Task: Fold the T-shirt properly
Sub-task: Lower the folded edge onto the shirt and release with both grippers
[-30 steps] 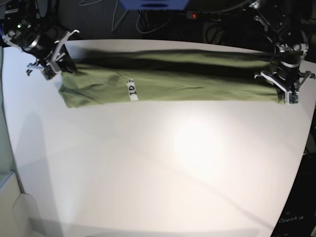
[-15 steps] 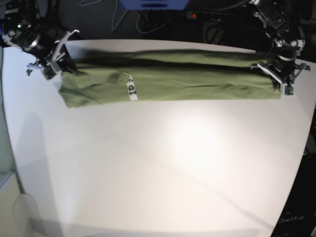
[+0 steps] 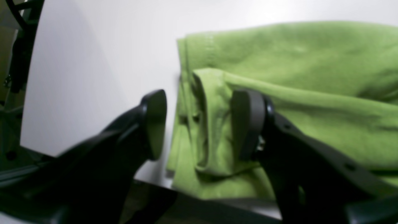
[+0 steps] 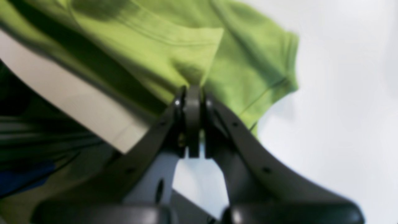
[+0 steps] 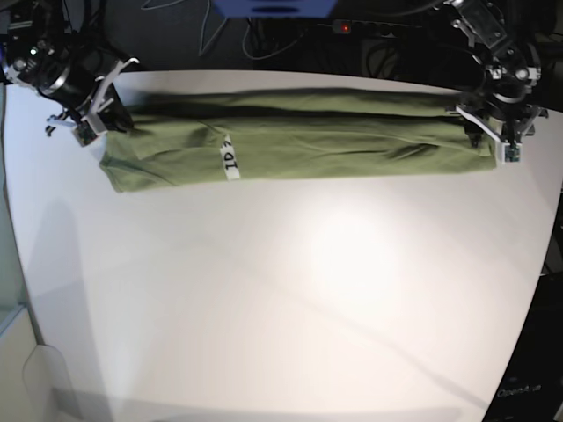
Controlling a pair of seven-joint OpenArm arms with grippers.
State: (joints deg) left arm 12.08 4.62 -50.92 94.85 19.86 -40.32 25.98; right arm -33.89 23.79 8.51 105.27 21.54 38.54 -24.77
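Base view: the T-shirt [image 5: 299, 141] is laid out as one long folded band across the far part of the white table [image 5: 281, 299], stretched between the two grippers. A small white tag [image 5: 230, 159] is seen on the cloth, nearer the right gripper's end than the left's.

The right gripper [image 5: 95, 112] is placed at the band's sleeve end, on the view's left. In the right wrist view the right gripper [image 4: 192, 102] is seen clamped, jaws pressed together with a pinch of T-shirt [image 4: 174, 46] fabric caught between the tips. The sleeve is spread ahead of and to one side of the fingers, on the table [image 4: 342, 109]; the table edge is crossed just behind the grip.

The left gripper [image 5: 494, 132] is placed at the band's other end, on the view's right. In the left wrist view the left gripper [image 3: 199, 124] is seen released, jaws spread apart. The folded hem edge of the T-shirt [image 3: 295, 77] is bunched between the two pads; one pad [image 3: 247, 124] is touching or nearly touching the cloth, the other pad [image 3: 155, 124] is held clear of it, over bare table [image 3: 93, 62]. The rest of the cloth is extended ahead of the fingers.
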